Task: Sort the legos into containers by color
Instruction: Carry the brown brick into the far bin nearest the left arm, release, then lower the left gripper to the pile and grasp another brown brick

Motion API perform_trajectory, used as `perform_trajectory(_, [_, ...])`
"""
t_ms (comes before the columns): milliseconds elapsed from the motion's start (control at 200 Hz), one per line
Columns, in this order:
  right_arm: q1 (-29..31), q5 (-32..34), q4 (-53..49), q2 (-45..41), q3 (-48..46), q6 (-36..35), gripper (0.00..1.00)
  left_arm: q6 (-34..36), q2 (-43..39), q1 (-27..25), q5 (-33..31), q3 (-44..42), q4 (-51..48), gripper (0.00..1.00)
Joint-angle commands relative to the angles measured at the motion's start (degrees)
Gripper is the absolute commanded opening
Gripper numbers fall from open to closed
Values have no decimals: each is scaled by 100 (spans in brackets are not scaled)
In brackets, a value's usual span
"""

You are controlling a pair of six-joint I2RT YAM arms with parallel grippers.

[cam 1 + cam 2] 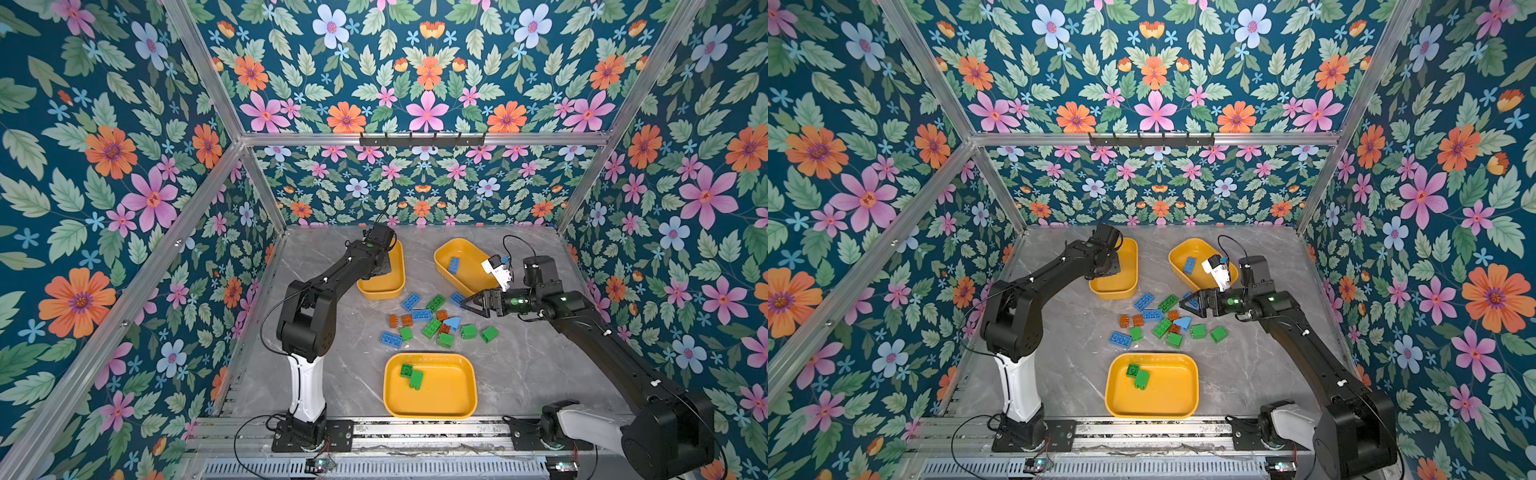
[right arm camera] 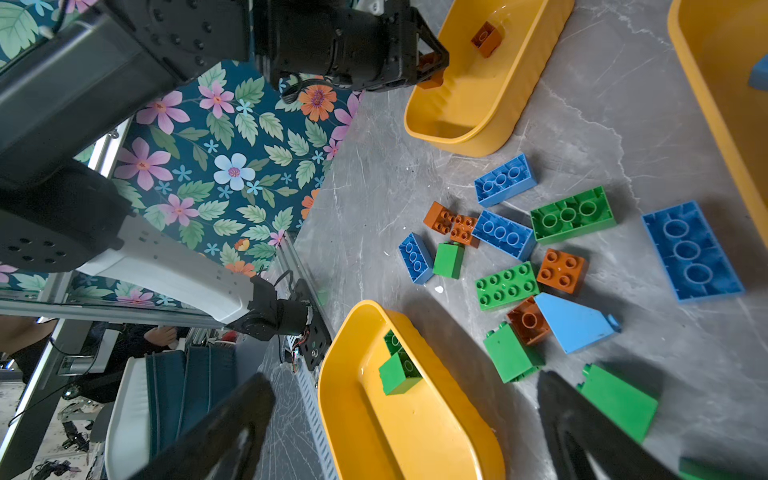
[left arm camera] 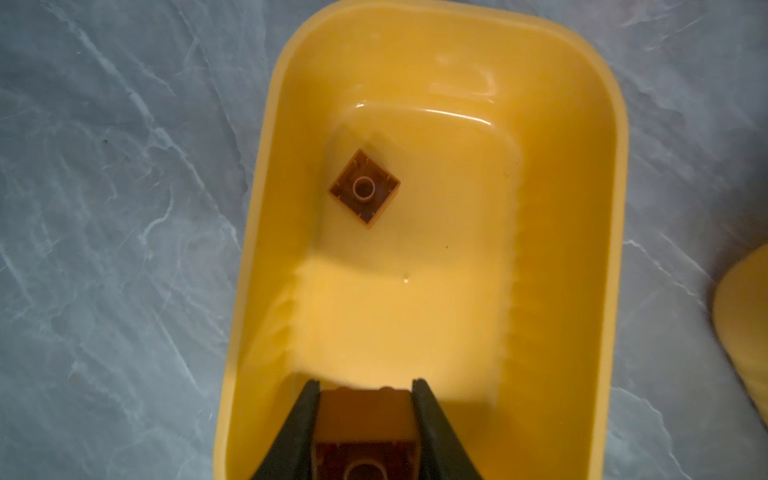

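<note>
Left gripper, jaws nearly closed, clamps a reddish-brown square plastic brick above the far-left yellow-orange plastic tray. A second reddish-brown brick lies underside-up on that tray's floor. Right gripper: jaws wide apart, nothing held, at the edge of the loose pile of blue, green and reddish-brown bricks on the grey marbled table. Far-right tray: one blue brick. Near tray: two green bricks.

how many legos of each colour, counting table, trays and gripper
blue legos: 6, including the light-blue slope
green legos: 8
reddish-brown legos: 6, one held in the left gripper
total: 20
</note>
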Motion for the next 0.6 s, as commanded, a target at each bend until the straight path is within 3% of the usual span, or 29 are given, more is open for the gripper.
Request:
perform_trajectory(0, [3, 21, -21, 7, 50, -86, 99, 523, 278, 56, -152, 304, -39, 30])
perform_trajectory(140, [3, 38, -81, 7, 39, -151, 99, 596, 458, 65, -280, 647, -326, 56])
perform_trajectory(240, [1, 30, -65, 29, 20, -151, 99, 577, 307, 55, -267, 640, -423, 65])
perform_trajectory(460, [-4, -1, -14, 49, 8, -160, 99, 319, -628, -30, 48, -105, -672, 70])
perform_trajectory(595, [-9, -36, 22, 67, -31, -158, 99, 61, -1389, -354, 212, -809, -718, 72])
